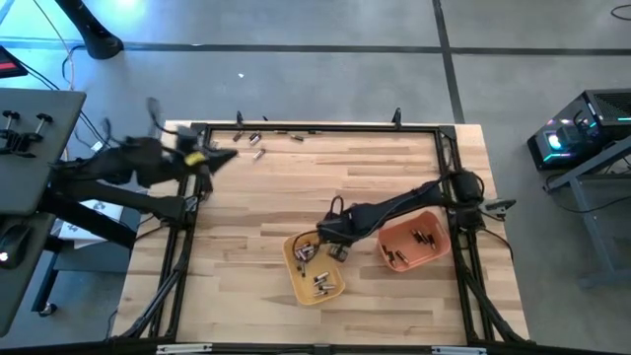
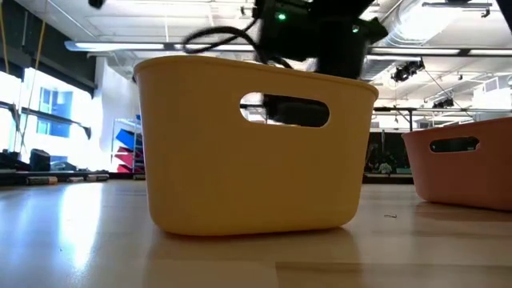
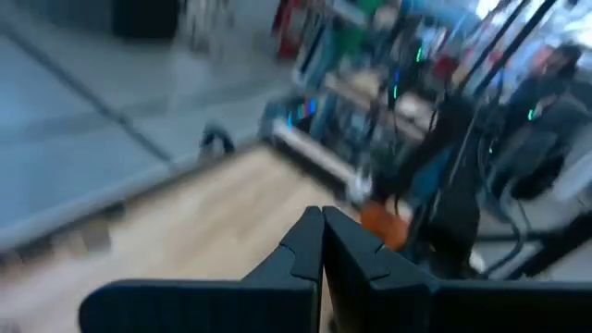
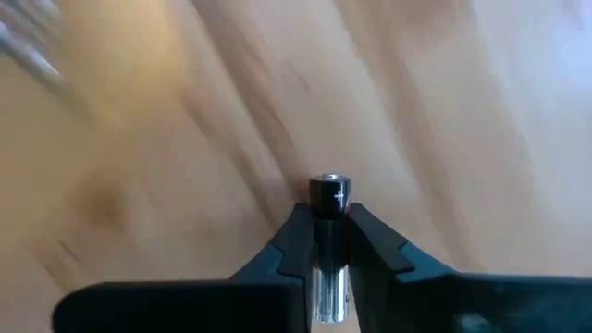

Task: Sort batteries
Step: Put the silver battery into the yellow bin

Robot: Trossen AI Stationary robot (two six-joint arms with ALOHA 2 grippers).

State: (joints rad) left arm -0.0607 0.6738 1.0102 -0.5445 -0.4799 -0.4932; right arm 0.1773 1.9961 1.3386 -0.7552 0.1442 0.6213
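My right gripper (image 4: 328, 217) is shut on one battery (image 4: 328, 192), a small cell with a dark end and a silvery body. In the high view this gripper (image 1: 317, 245) is at the far end of the yellow tray (image 1: 335, 291), where other batteries (image 1: 320, 281) lie. More batteries (image 1: 424, 238) lie in the orange tray (image 1: 389, 237). Several loose batteries (image 1: 258, 141) lie on the wood near the far edge. My left gripper (image 3: 322, 222) is shut on nothing, raised at the table's far left (image 1: 225, 158). My right gripper pinches the battery's round sides (image 4: 329, 242) between its two fingers. The battery lies along the fingers, and its dark end (image 4: 329, 182) sticks out past the fingertips. The fingers point steeply down. Whether that end touches anything below, I cannot tell.
The two trays stand side by side at the table's near middle, the yellow tray (image 2: 256, 144) left of the orange tray (image 2: 464, 164). A black frame (image 1: 315, 128) rims the wooden table. Bare wood (image 1: 246, 227) lies between the loose batteries and the trays.
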